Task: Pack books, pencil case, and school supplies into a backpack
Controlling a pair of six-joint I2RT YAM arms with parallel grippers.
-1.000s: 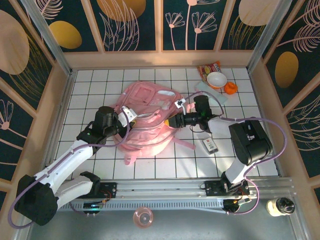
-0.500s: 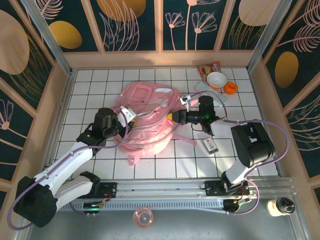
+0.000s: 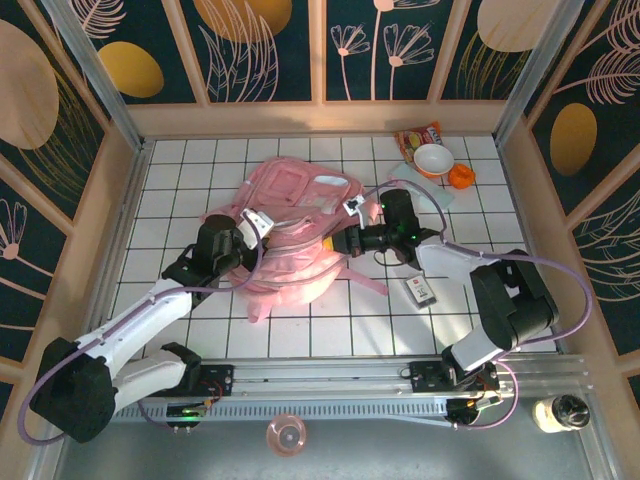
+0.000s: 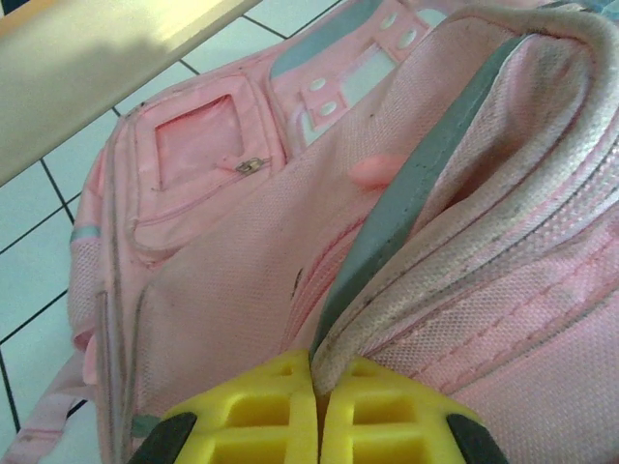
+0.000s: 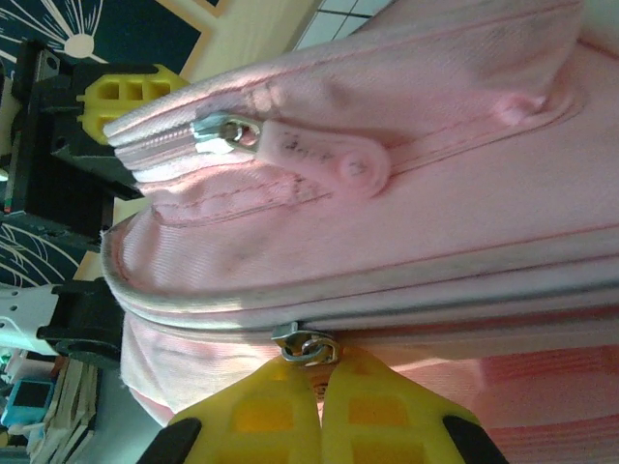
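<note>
The pink backpack (image 3: 290, 245) lies in the middle of the tiled table. My left gripper (image 3: 258, 224) is shut on the piped rim of the backpack (image 4: 455, 242), pinching it between yellow fingertips (image 4: 261, 406). On the bag's right side, my right gripper (image 3: 342, 242) is shut on a metal zipper pull (image 5: 308, 346) of the lower zip; a second zipper with a pink tab (image 5: 319, 159) runs above it. The pale mint-blue pencil case (image 3: 441, 194) lies at the back right. A small dark item with a white label (image 3: 420, 291) lies right of the bag. The books are out of view.
A red-orange snack packet (image 3: 418, 135), a white bowl (image 3: 433, 159) and a small orange object (image 3: 461, 177) sit at the back right corner. Wooden walls close in the table on three sides. A pink strap (image 3: 372, 283) trails from the bag toward the right.
My right gripper has closed on the zipper pull and risen slightly. The left arm barely moved, still holding the rim.
</note>
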